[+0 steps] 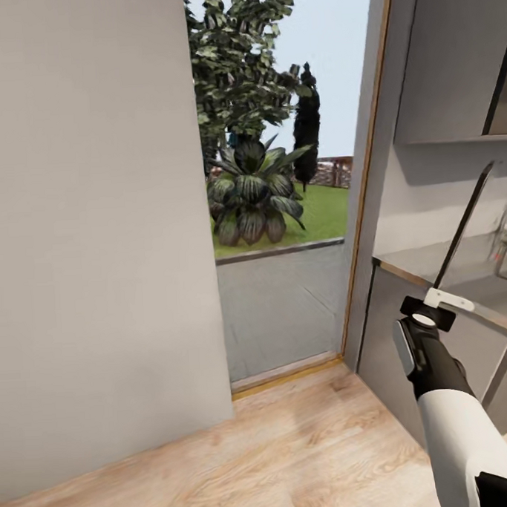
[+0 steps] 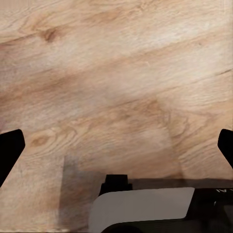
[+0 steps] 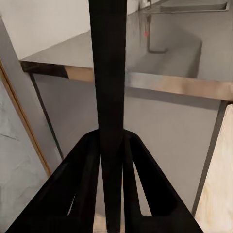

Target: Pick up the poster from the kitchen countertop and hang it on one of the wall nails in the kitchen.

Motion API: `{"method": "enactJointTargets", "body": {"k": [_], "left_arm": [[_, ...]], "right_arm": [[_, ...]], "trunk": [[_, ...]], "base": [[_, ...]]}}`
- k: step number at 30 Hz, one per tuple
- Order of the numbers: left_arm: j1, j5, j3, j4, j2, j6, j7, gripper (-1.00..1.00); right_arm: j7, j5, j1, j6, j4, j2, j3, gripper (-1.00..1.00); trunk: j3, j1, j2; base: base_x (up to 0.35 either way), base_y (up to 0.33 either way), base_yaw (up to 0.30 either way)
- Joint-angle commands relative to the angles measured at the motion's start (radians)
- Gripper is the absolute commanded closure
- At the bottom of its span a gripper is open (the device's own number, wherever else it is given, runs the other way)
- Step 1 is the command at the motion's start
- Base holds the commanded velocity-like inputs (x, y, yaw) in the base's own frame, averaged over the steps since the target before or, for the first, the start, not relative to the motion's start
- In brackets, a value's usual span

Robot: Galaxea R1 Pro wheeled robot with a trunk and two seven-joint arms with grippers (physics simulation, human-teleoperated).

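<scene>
My right gripper [image 1: 437,297] is shut on the poster [image 1: 466,224], which stands edge-on as a thin dark strip rising up and to the right over the kitchen countertop [image 1: 470,275]. In the right wrist view the poster [image 3: 109,73] is a black vertical band clamped between the two black fingers [image 3: 82,170], with the glossy grey countertop [image 3: 73,51] and its wood-coloured edge behind it. Over the wooden floor my left gripper [image 2: 116,150] is open, its fingertips [image 2: 9,150] wide apart with nothing between them. No wall nails can be made out on the pale wall.
A plain pale grey wall [image 1: 95,217] takes up the left. A tall opening [image 1: 281,207] looks out on garden plants. Grey cabinet fronts [image 1: 384,336] and an upper cabinet [image 1: 451,57] stand at the right, with the chrome tap [image 1: 505,240]. Wooden floor [image 1: 293,445] lies ahead.
</scene>
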Motion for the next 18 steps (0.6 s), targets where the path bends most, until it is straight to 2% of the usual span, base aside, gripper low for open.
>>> {"method": "enactJointTargets", "body": {"k": [1, 6, 10, 18], "left_arm": [[0.000, 0.000, 0.001, -0.001, 0.000, -0.002, 0.000, -1.00], [0.000, 0.000, 0.001, -0.001, 0.000, -0.002, -0.001, -1.00], [0.000, 0.000, 0.000, -0.001, 0.000, -0.002, -0.001, -1.00], [0.000, 0.000, 0.000, -0.001, 0.000, -0.002, -0.002, -1.00]], "right_arm": [[-0.002, 0.000, 0.000, 0.006, -0.002, 0.000, 0.003, 1.00], [-0.001, 0.000, 0.001, 0.005, -0.002, -0.001, 0.005, 1.00], [-0.001, 0.000, 0.005, 0.005, -0.003, -0.001, 0.005, 1.00], [0.013, 0.000, 0.010, 0.005, -0.003, -0.001, 0.007, 1.00]], "trunk": [[-0.001, -0.001, -0.001], [-0.001, -0.001, -0.001], [-0.001, -0.001, -0.001], [-0.001, -0.001, -0.001]], "base": [[-0.330, 0.000, 0.094], [-0.325, 0.000, 0.038], [-0.180, -0.003, 0.010], [-0.253, -0.112, 0.002]]}}
